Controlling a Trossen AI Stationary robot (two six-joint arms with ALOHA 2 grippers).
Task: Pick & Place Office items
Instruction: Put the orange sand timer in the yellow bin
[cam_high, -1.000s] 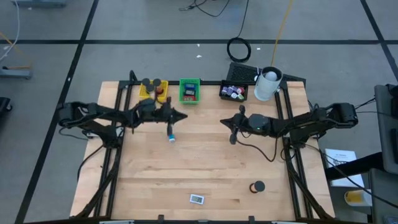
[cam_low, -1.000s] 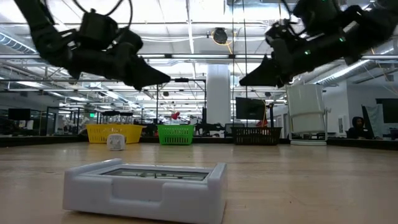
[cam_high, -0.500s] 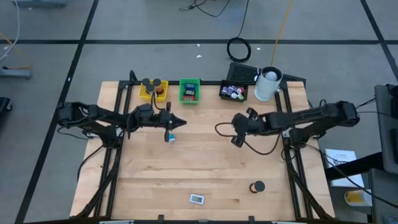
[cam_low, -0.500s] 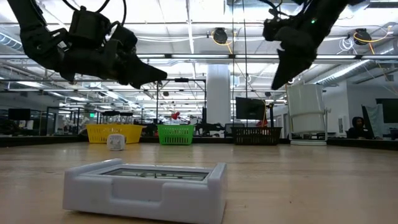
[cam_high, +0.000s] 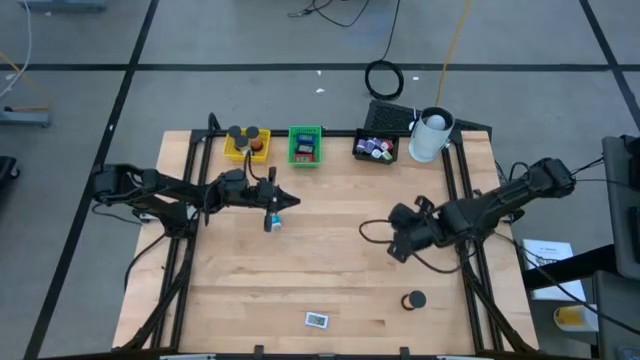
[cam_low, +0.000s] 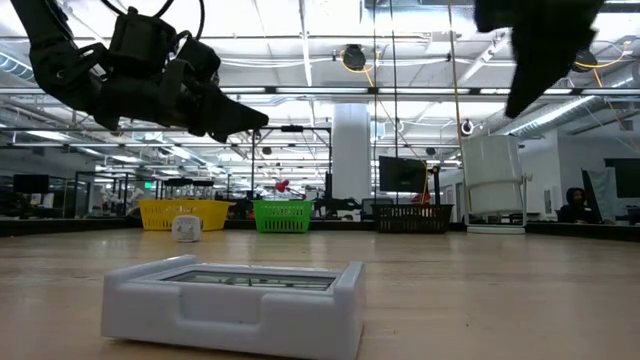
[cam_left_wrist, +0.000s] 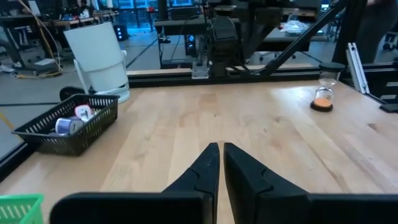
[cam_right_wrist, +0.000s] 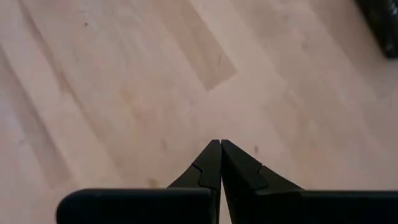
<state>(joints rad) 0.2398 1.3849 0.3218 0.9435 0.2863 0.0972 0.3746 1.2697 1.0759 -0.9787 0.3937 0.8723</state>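
Note:
My left gripper (cam_high: 292, 200) is shut and hangs above the table's middle left; its fingers (cam_left_wrist: 221, 152) are closed on nothing. Just below it a small white and blue item (cam_high: 272, 222) lies on the wood, also seen small and white (cam_low: 186, 228) in the low view. My right gripper (cam_high: 395, 250) is shut too (cam_right_wrist: 219, 146). It points down at bare wood right of centre. A black-capped hourglass-like item (cam_high: 414, 300) with orange inside (cam_left_wrist: 323, 99) stands near the right front. A small white flat case (cam_high: 316, 319) lies by the near edge (cam_low: 235, 295).
Along the far edge stand a yellow tray (cam_high: 246, 146), a green tray (cam_high: 305, 146) and a black basket (cam_high: 376, 147) holding small items, with a white cup (cam_high: 432, 135) at the far right. Black frame rails (cam_high: 462, 215) run along both table sides. Bare wood lies between the arms.
My right arm has swung toward the table's near right and tipped its shut fingers downward, leaving the middle of the table. My left gripper has stayed nearly in place above the small white and blue item. No item has moved.

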